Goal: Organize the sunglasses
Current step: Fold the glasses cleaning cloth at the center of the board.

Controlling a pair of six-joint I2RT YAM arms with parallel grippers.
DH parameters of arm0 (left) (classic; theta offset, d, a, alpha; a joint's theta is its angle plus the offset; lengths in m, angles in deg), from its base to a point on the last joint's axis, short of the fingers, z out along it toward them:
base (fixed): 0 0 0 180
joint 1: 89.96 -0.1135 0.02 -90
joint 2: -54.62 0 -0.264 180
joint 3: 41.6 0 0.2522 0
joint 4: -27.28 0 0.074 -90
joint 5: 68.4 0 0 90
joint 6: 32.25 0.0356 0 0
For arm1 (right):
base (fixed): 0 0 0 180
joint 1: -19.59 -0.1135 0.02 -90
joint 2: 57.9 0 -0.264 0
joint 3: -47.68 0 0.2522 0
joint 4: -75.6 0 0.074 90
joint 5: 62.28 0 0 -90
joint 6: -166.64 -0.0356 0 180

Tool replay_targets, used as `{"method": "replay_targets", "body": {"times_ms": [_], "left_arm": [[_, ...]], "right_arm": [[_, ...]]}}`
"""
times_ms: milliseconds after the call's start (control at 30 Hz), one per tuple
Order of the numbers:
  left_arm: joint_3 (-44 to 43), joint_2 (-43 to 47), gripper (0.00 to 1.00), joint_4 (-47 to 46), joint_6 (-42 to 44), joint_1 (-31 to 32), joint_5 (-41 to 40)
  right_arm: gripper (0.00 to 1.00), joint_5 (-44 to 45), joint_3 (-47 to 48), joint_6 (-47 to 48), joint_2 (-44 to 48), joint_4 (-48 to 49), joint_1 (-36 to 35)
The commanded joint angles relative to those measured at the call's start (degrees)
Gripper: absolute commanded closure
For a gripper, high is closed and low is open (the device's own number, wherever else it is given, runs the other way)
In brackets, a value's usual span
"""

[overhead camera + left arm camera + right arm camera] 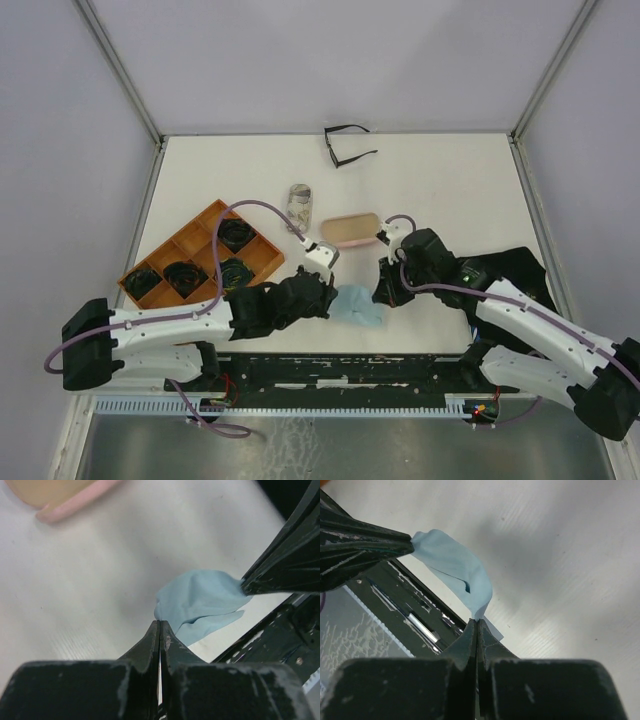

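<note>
White table (450, 190), grey walls round. L gripper (160, 623) pinched shut on one edge of light-blue cloth (358, 305); R gripper (477, 621) clamped on opp. edge, cloth slung btwn, near front edge. Pink case (350, 229) just behind, jar (299, 203) beyond. Dark sunglasses (237, 234) in compartments of wooden tray (205, 215) at L. Thin black-framed pair (347, 145) at far edge, well apart, arms unfolded.

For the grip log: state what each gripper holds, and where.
The left gripper pinches one end of the light-blue cloth; the right gripper pinches the opposite end.
</note>
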Motion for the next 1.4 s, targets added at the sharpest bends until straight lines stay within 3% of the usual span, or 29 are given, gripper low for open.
{"method": "replay_targets", "body": {"times_ms": [0, 367, 600, 833, 1067, 1200, 1367], "left_arm": [[4.6, 1.45, 0.97, -3.0, -5.07, 0.75, -1.53], [8.69, 9.6, 0.97, -14.88, 1.48, 0.79, -2.47], [5.77, 11.9, 0.97, -11.91, 4.45, 0.74, -2.42], [4.27, 11.65, 0.97, -5.44, 0.62, 0.75, 1.6], [-2.2, 6.18, 0.97, 4.88, -3.9, 0.75, 2.24], [-0.62, 2.77, 0.97, 1.04, -3.38, 0.67, -1.74], [3.54, -2.16, 0.97, -8.68, -1.55, -0.9, -4.86]], "right_arm": [[1.0, 3.61, -2.68, -2.17, 1.74, 1.06, -0.45], [1.0, 6.32, -8.72, 5.71, 12.38, 15.14, -0.52], [1.0, 2.11, -4.77, 8.34, 11.89, 11.14, -0.46], [1.0, -2.35, -2.15, 2.91, 12.43, 4.63, -0.53], [1.0, -4.45, 0.96, -2.99, 6.73, -3.62, -0.53], [1.0, -0.15, 0.33, -3.18, 1.01, -4.32, -0.45], [1.0, 7.36, -1.19, -1.97, -2.62, 2.33, 0.36]]}}
